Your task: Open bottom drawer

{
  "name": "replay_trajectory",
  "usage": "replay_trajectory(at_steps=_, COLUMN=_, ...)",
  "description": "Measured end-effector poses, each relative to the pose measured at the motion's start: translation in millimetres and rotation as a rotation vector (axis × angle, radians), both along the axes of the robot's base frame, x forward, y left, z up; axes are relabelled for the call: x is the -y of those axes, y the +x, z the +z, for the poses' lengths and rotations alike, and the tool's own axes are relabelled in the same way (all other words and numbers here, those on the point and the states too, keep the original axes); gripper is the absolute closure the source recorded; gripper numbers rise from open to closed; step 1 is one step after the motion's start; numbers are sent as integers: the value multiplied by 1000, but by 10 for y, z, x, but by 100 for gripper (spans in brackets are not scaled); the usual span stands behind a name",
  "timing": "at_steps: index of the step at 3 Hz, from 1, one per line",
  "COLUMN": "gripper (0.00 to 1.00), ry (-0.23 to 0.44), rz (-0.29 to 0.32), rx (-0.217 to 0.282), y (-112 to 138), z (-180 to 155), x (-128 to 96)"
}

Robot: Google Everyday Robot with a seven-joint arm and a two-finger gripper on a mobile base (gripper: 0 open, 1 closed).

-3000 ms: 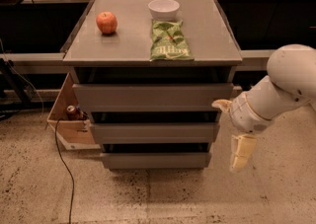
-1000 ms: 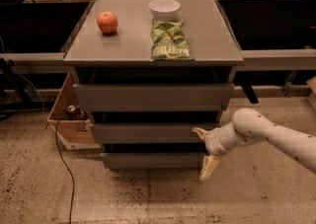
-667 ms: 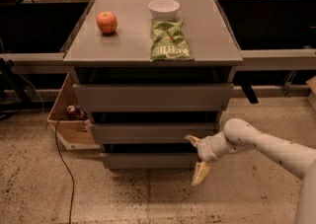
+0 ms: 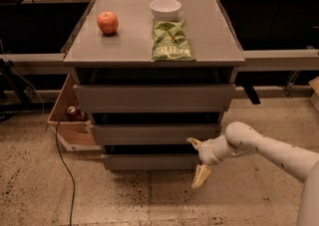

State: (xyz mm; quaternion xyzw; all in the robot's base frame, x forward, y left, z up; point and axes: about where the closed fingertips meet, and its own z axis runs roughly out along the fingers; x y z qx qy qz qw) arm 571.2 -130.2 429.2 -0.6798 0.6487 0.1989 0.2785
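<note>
The bottom drawer [image 4: 149, 162] is the lowest of three grey handle-less drawers in the cabinet, its slim front panel near the floor and closed. My gripper [image 4: 197, 160] is at the end of the white arm reaching in from the right. It is open, one cream finger [image 4: 194, 143] pointing up-left near the drawer's top right corner and the other [image 4: 201, 175] hanging down in front of the drawer's right end. It holds nothing.
The cabinet top [image 4: 134, 46] holds a red apple [image 4: 107, 22], a white bowl [image 4: 165, 8] and a green chip bag [image 4: 170, 41]. A cardboard box [image 4: 70, 120] with a can stands left of the cabinet. A black cable [image 4: 65, 170] trails across the speckled floor.
The arm has swung in from the right and dropped lower, bringing the gripper from beside the middle drawer down to the right end of the bottom drawer.
</note>
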Motion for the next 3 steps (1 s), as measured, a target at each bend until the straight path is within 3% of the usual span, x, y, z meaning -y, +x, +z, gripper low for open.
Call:
replay_trajectory(at_steps=2, gripper=0, ry=44, rz=-68, rx=-11, y=128, z=-535, x=-161)
replay_trajectory(at_steps=3, gripper=0, ry=67, rz=-103, rx=20, y=317, z=-883, x=-200)
